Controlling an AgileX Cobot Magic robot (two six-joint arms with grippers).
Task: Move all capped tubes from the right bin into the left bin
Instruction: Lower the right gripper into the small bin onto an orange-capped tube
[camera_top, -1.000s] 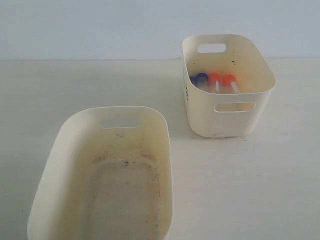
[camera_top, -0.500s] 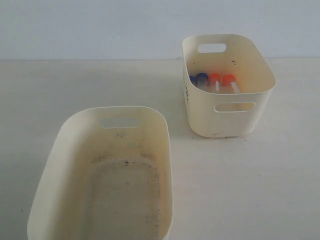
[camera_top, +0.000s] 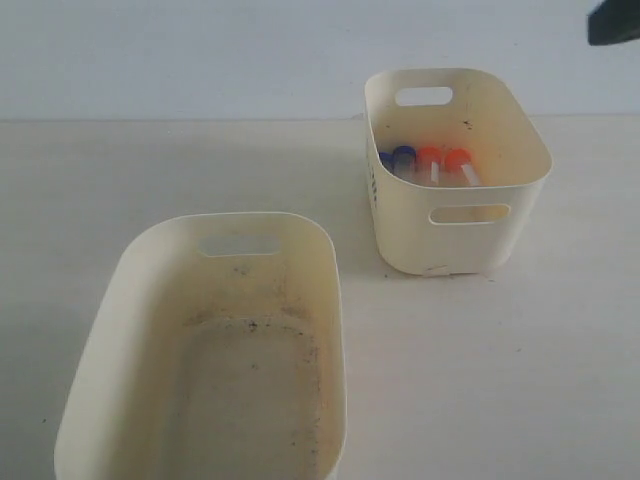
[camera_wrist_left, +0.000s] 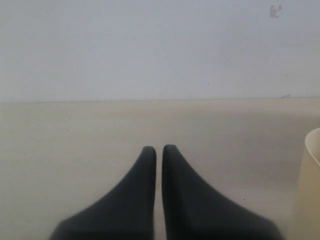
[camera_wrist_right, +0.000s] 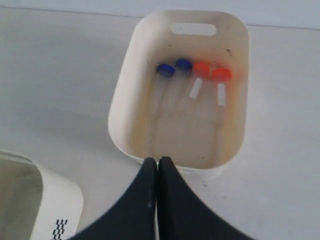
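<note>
The right bin (camera_top: 400, 230) stands at the back right, and the right wrist view shows it from above (camera_wrist_right: 125, 107). Four capped tubes lie side by side on its floor: two blue (camera_top: 404, 155) (camera_wrist_right: 165, 70) and two orange (camera_top: 457, 158) (camera_wrist_right: 221, 75). The left bin (camera_top: 110, 330), with a black-speckled floor, stands at the front left and holds no tubes. My right gripper (camera_wrist_right: 158, 161) is shut and empty, high above the right bin's near rim. My left gripper (camera_wrist_left: 159, 149) is shut and empty over bare table; the exterior view does not show it.
A dark piece of the right arm (camera_top: 612, 22) juts in at the exterior view's top right corner. A cream bin edge (camera_wrist_left: 310, 190) shows beside the left gripper. The pale table meets a white wall behind.
A dark part of the right arm has come into the exterior view's top right corner. The bins and tubes have not moved.
</note>
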